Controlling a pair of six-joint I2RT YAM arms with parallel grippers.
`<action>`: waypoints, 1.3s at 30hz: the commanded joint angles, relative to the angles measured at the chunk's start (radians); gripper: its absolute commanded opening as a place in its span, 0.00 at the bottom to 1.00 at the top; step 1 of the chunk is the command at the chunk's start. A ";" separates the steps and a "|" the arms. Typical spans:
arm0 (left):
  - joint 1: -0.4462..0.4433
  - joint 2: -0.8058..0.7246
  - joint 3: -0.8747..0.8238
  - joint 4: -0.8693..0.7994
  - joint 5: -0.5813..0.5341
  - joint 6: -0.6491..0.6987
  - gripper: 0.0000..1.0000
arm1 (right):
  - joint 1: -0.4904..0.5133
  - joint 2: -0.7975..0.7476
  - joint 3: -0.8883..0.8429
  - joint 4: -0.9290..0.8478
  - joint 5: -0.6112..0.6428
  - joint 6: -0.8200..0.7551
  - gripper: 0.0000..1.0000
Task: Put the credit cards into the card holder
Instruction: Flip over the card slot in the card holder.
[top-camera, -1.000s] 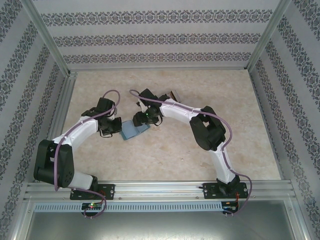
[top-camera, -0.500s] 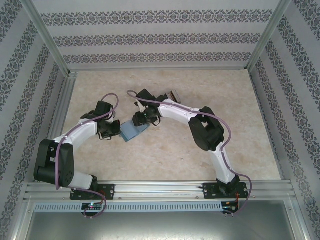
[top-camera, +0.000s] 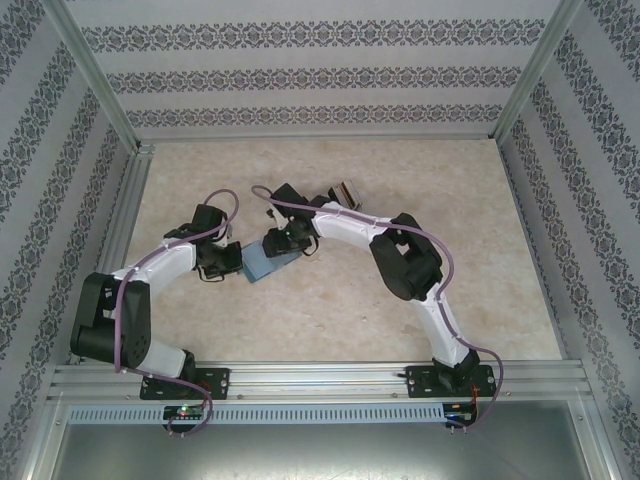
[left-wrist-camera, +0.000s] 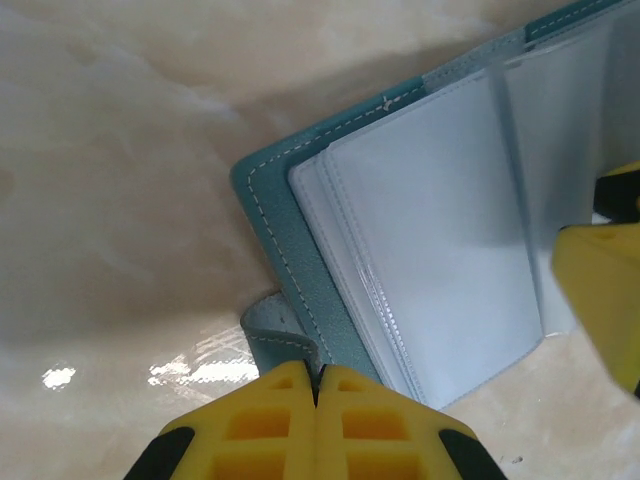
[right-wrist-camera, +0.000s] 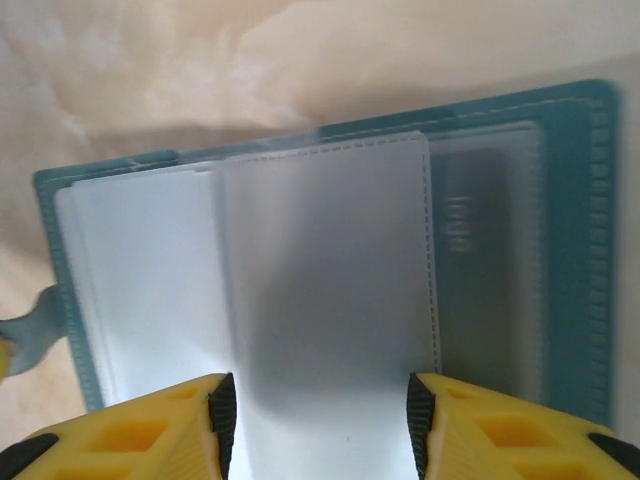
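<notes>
One small teal-blue folding card holder (top-camera: 262, 266) lies open on the pale marbled table (top-camera: 330, 320), a little left of centre, with its clear plastic sleeves (left-wrist-camera: 440, 250) facing up. The left gripper (left-wrist-camera: 317, 400) comes in from the left with its yellow fingers pressed together. Their tips sit at the holder's left edge, right by the small teal snap tab (left-wrist-camera: 268, 335); whether they pinch anything I cannot tell. The right gripper (right-wrist-camera: 320, 430) hangs over the open holder from the far right side, its yellow fingers apart. One frosted sleeve lies between them, and contact with it cannot be made out. Well apart from the holder, farther back and to the right, a small stack of flat mixed-colour credit cards (top-camera: 347, 190) lies on the table just beside the right arm (top-camera: 352, 224).
</notes>
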 joint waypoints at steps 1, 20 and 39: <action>0.012 0.012 -0.013 0.030 0.006 -0.014 0.00 | 0.023 0.049 0.032 0.044 -0.089 0.048 0.52; 0.015 0.029 -0.015 0.059 0.004 -0.028 0.00 | 0.006 -0.143 -0.121 0.339 -0.416 0.251 0.53; 0.032 0.026 -0.071 0.108 -0.003 -0.039 0.00 | -0.026 -0.114 -0.085 0.027 0.036 0.035 0.46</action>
